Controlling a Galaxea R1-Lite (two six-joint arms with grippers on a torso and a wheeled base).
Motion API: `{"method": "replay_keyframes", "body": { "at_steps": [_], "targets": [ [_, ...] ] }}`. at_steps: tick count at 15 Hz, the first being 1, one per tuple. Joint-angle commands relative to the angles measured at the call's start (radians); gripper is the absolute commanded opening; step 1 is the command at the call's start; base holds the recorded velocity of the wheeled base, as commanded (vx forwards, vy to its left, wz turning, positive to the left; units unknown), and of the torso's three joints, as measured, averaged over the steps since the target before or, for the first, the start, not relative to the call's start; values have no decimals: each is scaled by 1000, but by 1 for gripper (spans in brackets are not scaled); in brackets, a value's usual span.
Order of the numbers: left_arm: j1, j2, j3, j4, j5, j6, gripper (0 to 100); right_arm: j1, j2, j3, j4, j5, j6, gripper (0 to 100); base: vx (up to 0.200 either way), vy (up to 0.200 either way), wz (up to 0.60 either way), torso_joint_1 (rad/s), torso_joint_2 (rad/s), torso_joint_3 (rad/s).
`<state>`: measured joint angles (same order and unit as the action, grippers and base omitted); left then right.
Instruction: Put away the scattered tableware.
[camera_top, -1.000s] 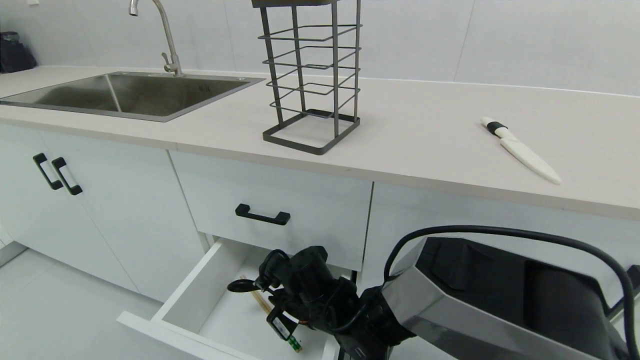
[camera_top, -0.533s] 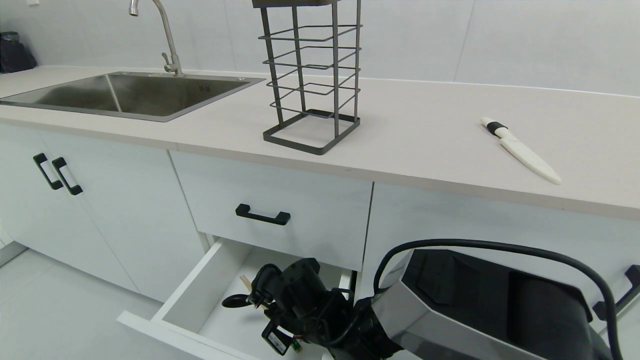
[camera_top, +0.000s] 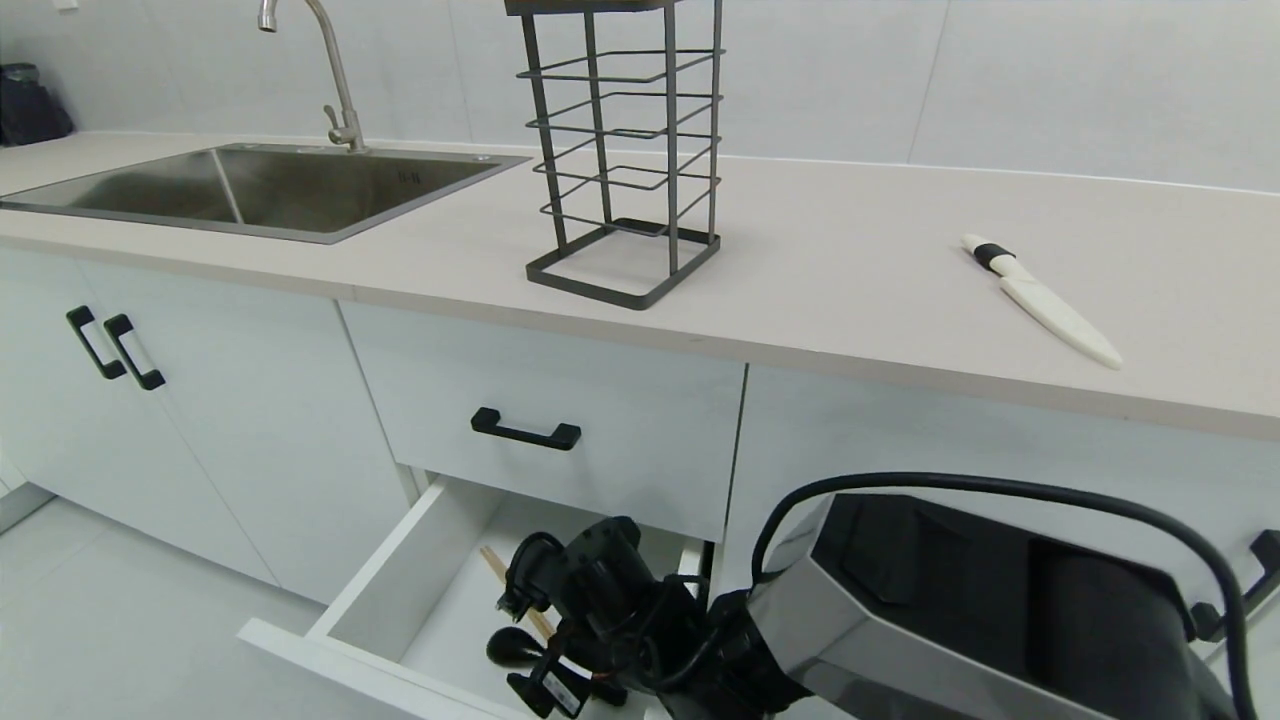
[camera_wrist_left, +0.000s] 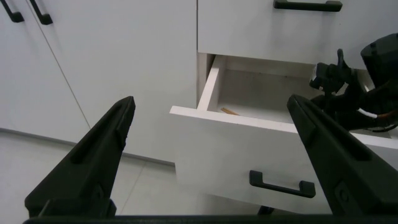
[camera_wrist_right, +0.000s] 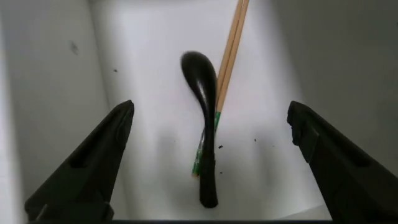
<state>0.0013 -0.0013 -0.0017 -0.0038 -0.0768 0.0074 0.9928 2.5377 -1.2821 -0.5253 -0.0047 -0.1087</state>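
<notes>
A black spoon (camera_wrist_right: 204, 112) lies flat on the floor of the open white drawer (camera_top: 388, 580), touching a pair of wooden chopsticks (camera_wrist_right: 229, 56). My right gripper (camera_wrist_right: 209, 109) hovers just above it, open, one finger on each side and neither touching it. From the head camera the spoon's bowl (camera_top: 510, 646) shows under the right gripper (camera_top: 528, 648), low in the drawer. A white knife (camera_top: 1040, 300) with a black band lies on the counter at the right. My left gripper (camera_wrist_left: 211, 99) stands open and empty in front of the drawer front (camera_wrist_left: 236, 155).
A dark wire rack (camera_top: 625, 150) stands mid-counter, with a steel sink (camera_top: 250, 190) and tap to its left. A shut drawer with a black handle (camera_top: 525, 430) sits just above the open one. Cabinet doors (camera_top: 110, 345) are at the left.
My right gripper went down into the drawer with the spoon and opened. The spoon left its fingers and now lies on the drawer floor by the chopsticks.
</notes>
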Motion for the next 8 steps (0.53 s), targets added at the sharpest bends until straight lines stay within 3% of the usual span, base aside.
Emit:
{"method": "replay_keyframes", "body": {
  "at_steps": [1, 6, 8],
  "targets": [
    [0, 1, 0, -1, 0, 0, 100, 20, -146, 0, 71, 0, 3, 100, 0, 0, 0, 0, 0, 0],
    [0, 1, 0, -1, 0, 0, 100, 55, -399, 93, 108, -11, 21, 100, 0, 0, 0, 0, 0, 0],
    [0, 1, 0, -1, 0, 0, 100, 84, -582, 277, 65, -64, 103, 100, 0, 0, 0, 0, 0, 0]
  ]
}}
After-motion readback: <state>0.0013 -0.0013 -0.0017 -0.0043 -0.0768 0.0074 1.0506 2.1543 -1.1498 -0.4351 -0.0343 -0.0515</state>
